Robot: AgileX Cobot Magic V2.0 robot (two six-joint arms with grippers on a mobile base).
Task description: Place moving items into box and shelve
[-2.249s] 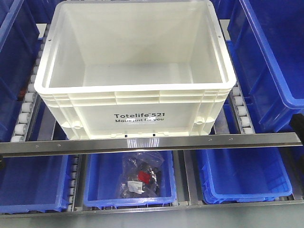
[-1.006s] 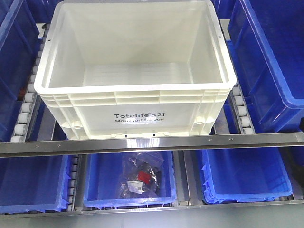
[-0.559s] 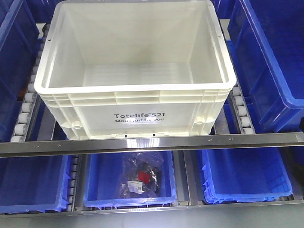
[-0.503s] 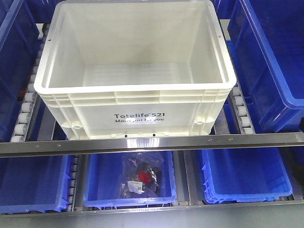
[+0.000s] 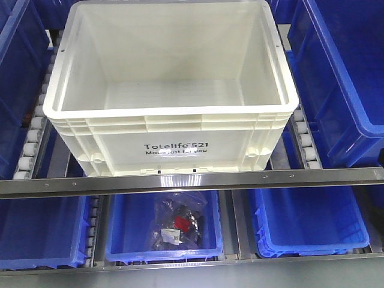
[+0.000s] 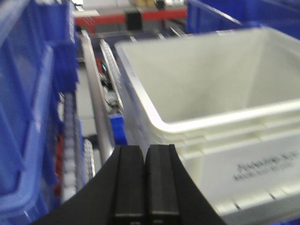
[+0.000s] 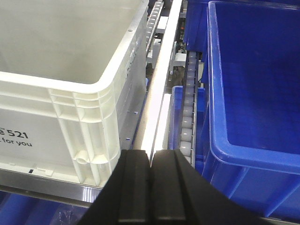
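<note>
From the front view I see the large cream-white rectangular plastic box (image 5: pixel 171 90) with a ribbed rim sitting on the upper level of a roller shelf, its printed front wall facing me and resting just behind a long grey metal front rail (image 5: pixel 192 179). The box interior shows no contents. White roller tracks (image 5: pixel 33 141) run along both sides of the box, and large blue plastic bins (image 5: pixel 342 78) flank it left and right. On the lower level, beneath the rail, three smaller blue bins sit side by side; the middle blue bin (image 5: pixel 163 231) holds a clear plastic bag of small dark and red parts (image 5: pixel 179 223). In the left wrist view, the left gripper (image 6: pixel 144 180) has its two black fingers pressed together with nothing between them, positioned near the front left corner of the box. In the right wrist view, the right gripper (image 7: pixel 151 187) likewise has its fingers closed against each other and holds nothing, positioned by the front right corner of the box, over the gap between the box and the adjacent blue bin.
</note>
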